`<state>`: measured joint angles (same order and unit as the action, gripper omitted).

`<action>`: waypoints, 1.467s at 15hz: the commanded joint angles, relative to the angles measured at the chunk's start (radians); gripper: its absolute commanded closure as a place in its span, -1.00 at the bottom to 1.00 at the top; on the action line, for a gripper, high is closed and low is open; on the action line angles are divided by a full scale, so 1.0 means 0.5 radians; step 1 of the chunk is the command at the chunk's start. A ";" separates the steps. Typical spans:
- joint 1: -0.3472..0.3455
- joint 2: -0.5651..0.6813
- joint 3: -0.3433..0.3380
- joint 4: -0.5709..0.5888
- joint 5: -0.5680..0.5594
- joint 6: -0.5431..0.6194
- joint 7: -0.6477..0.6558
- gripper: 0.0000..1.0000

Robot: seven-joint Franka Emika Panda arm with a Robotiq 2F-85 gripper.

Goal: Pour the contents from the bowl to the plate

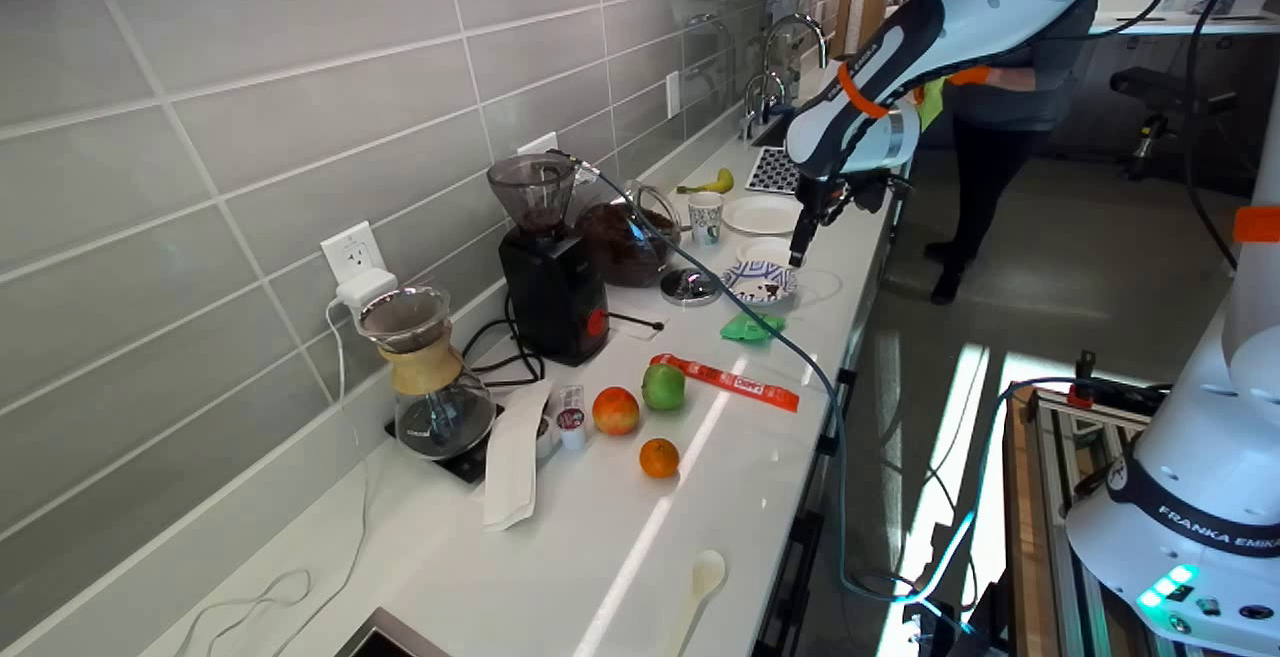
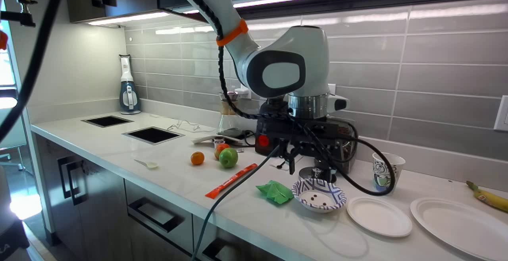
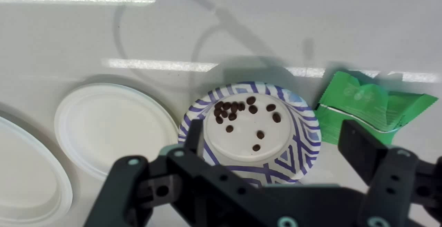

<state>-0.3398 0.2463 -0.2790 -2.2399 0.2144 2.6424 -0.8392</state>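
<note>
Blue-and-white patterned round bowl (image 3: pixel 243 140), on the glossy white counter (image 3: pixel 345 19), between small white round plate (image 3: pixel 114 123) and crinkled green packet (image 3: pixel 362 106). Black two-fingered gripper (image 3: pixel 278 143) above it, spread wide, nothing held. Bowl looks like paper: probably light, bendable, easily skidded. Best grip: the flared rim (image 3: pixel 309 133), pinched without crushing. Dark brown beans (image 3: pixel 234 107), small, oval, loose inside; likely to roll early if tilted. Plate smooth, shallow, edge raised.

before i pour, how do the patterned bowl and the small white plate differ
The patterned bowl is marked with blue-purple lines; the small white plate is plain. The bowl has deeper sides; the plate is shallow. The bowl holds dark coffee beans; the plate shows none. Both lie open side up on the counter.
</note>
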 commanded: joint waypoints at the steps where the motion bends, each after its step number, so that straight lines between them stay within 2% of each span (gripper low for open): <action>1: -0.077 0.023 0.078 0.026 -0.038 0.001 0.029 -1.00; 8: -0.081 0.130 0.087 0.116 -0.062 -0.010 0.106 -1.00; 14: -0.101 0.258 0.163 0.201 -0.065 0.020 0.158 -1.00; 22: -0.193 0.396 0.156 0.391 -0.068 0.036 0.326 -1.00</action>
<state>-0.4076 0.3908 -0.2120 -2.0948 0.2040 2.6437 -0.7281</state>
